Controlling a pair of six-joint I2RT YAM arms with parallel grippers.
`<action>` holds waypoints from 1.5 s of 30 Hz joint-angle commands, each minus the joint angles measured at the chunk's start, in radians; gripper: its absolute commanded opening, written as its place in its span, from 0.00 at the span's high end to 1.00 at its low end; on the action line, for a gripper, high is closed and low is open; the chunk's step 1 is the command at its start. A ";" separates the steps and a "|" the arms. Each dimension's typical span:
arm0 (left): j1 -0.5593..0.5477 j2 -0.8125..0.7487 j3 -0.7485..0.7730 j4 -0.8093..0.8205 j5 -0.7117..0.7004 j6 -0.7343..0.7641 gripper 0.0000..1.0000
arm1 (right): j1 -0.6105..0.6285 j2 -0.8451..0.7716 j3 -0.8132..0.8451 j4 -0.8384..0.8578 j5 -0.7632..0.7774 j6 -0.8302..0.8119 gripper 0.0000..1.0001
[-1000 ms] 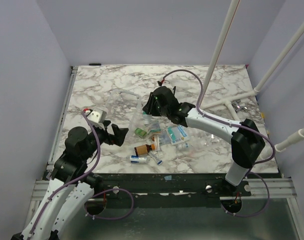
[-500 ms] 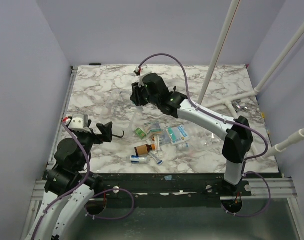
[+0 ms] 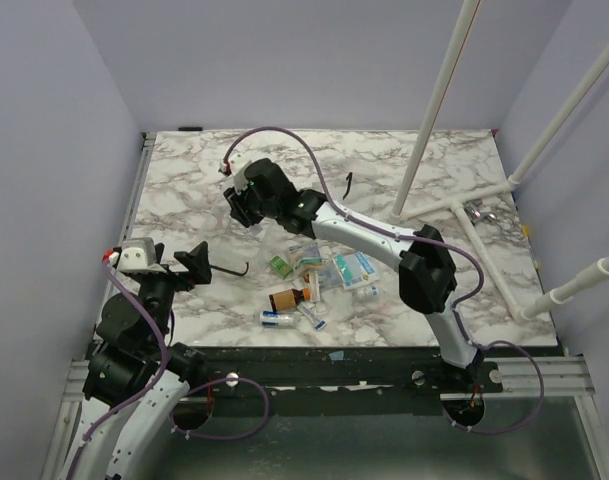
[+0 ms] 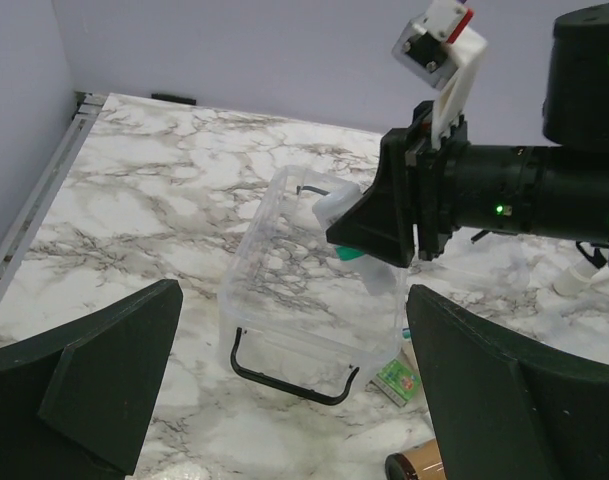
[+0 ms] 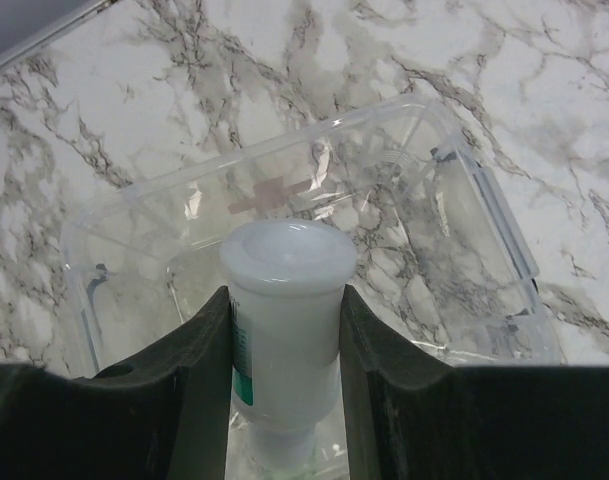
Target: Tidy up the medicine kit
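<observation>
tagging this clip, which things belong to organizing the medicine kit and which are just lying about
Job in hand: medicine kit; white bottle in the jaws of the right gripper, over it; brown bottle, teal packets, green packet, vials beside it.
Lying about: white pipe frame at far right; small black piece near it.

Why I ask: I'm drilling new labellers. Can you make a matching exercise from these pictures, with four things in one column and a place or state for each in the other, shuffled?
Things:
1. white bottle
2. clear box
3. brown bottle
4. left gripper

Places or states:
A. jaws wide apart, holding nothing
B. lying on the table beside the loose packets
C. clamped in the right gripper, over the box
D. standing on the table, black handle on its side

Pairs: 1-C, 2-D, 3-B, 4-A
</observation>
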 commanded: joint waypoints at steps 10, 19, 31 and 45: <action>-0.006 -0.013 -0.013 0.002 -0.030 -0.012 0.02 | 0.036 0.187 0.190 -0.128 -0.103 -0.164 0.76; -0.011 -0.016 -0.015 0.004 -0.030 -0.012 0.02 | 0.037 0.269 0.290 -0.331 -0.203 -0.237 0.73; -0.012 -0.019 -0.016 0.004 -0.026 -0.012 0.02 | 0.045 0.320 0.316 -0.380 -0.303 -0.196 0.70; -0.012 -0.020 -0.021 0.011 -0.013 -0.012 0.02 | 0.072 0.338 0.306 -0.346 -0.310 -0.168 0.46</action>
